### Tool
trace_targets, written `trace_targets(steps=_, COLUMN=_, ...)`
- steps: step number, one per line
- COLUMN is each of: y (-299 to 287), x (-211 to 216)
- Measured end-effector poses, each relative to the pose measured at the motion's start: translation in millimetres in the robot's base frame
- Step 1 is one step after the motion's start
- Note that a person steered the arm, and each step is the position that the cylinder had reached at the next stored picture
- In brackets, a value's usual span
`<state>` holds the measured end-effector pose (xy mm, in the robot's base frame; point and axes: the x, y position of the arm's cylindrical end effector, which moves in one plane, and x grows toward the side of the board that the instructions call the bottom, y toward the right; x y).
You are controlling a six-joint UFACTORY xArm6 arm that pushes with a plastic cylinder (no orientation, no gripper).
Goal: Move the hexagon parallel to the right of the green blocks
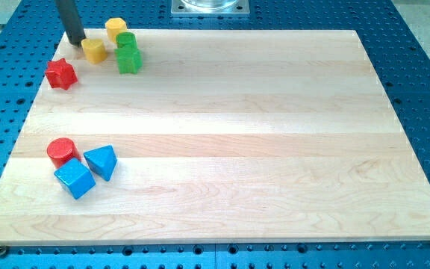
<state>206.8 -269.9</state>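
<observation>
Nearest me, by the desk's left edge and a little up from its bottom-left corner, sit the blue cube, the blue triangle and the red cylinder. They are well apart from the work and I leave them alone. Farther up the left edge is the red star. Beyond it, crowded into the top-left corner, are two yellow blocks and two green ones. The near green block and the far green block touch each other, stacked along the view's depth. The near yellow block lies just left of them, and the far yellow block touches the far green one near the top edge. Their outlines are small, but I judge the far yellow one to be the hexagon, without certainty. This rig carries no fingers, so nothing opens, closes or grips. My tip rests just left of the near yellow block, nearly touching it. A straight push to the view's right from here would drive that block into the greens and scatter them. To do this well, I judge I should come in behind the hexagon on its left, run it along the top edge past the greens, then nudge it down toward the bottom edge until it sits level with them on their right, apart from them.
</observation>
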Motion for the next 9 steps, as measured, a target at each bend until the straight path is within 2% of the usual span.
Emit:
trace_targets(steps=1, y=11, x=-15)
trace_targets(steps=3, y=131, x=-13)
trace_targets(steps=4, y=184, x=14)
trace_targets(steps=5, y=263, x=72)
trace_targets(steps=6, y=287, x=87)
trace_targets(steps=7, y=312, x=4)
trace_targets(steps=8, y=283, x=-11)
trace_targets(steps=9, y=278, x=41)
